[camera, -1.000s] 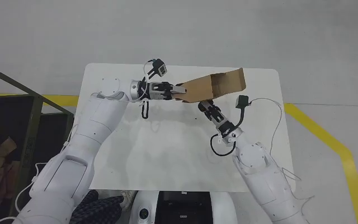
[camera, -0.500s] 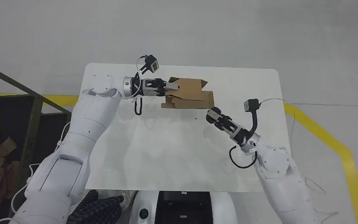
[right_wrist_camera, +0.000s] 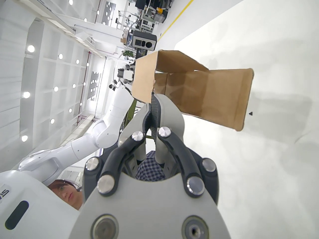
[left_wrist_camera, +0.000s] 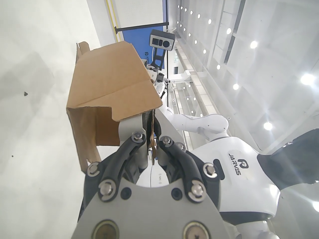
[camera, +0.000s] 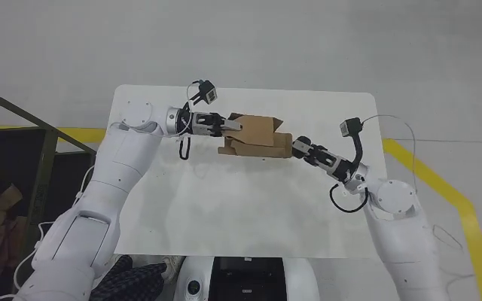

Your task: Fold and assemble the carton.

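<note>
A brown cardboard carton point(camera: 256, 134) is held by my left arm over the far middle of the white table point(camera: 226, 218), partly opened into a tube with loose flaps. My left gripper point(camera: 232, 126) is at its left end. In the left wrist view this gripper point(left_wrist_camera: 150, 128) is shut on a flap edge of the carton point(left_wrist_camera: 107, 80). My right gripper point(camera: 295, 143) meets the carton's right end. In the right wrist view that gripper point(right_wrist_camera: 152, 100) is shut empty at the rim of the carton's point(right_wrist_camera: 211, 95) open end, whose hollow inside faces the camera.
The near half of the table has free room. Its far edge point(camera: 241, 87) runs just behind the carton. A dark metal rack point(camera: 30, 143) stands off the table's left side. A tiny dark speck point(right_wrist_camera: 250, 113) lies on the tabletop.
The carton has swung from a raised slant at the right down to a level, more folded shape at the middle. The right arm has swung out to the right and come up, already shut, to the carton's right end.
</note>
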You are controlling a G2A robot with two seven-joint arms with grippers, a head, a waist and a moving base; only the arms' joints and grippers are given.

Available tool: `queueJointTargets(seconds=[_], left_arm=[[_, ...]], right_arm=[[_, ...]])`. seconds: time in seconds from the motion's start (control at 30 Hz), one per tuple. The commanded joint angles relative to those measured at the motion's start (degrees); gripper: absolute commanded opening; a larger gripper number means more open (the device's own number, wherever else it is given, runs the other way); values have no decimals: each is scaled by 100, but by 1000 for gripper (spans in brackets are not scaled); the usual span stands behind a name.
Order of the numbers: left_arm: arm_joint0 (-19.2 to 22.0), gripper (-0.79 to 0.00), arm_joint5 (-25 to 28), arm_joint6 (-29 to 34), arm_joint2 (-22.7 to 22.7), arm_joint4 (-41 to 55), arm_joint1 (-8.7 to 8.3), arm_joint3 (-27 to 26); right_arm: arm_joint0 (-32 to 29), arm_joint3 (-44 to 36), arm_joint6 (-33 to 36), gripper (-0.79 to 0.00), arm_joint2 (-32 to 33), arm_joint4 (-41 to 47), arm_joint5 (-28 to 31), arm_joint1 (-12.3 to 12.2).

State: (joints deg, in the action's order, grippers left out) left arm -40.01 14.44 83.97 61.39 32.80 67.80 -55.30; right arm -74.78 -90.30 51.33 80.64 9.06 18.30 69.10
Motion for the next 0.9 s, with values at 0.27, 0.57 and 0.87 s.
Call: queueJointTargets(seconds=[0.27, 0.57, 0.87], left_arm=[[52, -785, -38, 272, -96, 248, 40, 168], [107, -785, 32, 344, -173, 340, 78, 277], [116, -785, 51, 365, -232, 425, 110, 309]], right_arm=[[707, 964, 839, -656, -181, 832, 319, -13], [1147, 1402, 1268, -619, -517, 1268, 222, 12], [1498, 1736, 1350, -625, -999, 1310, 232, 80]])
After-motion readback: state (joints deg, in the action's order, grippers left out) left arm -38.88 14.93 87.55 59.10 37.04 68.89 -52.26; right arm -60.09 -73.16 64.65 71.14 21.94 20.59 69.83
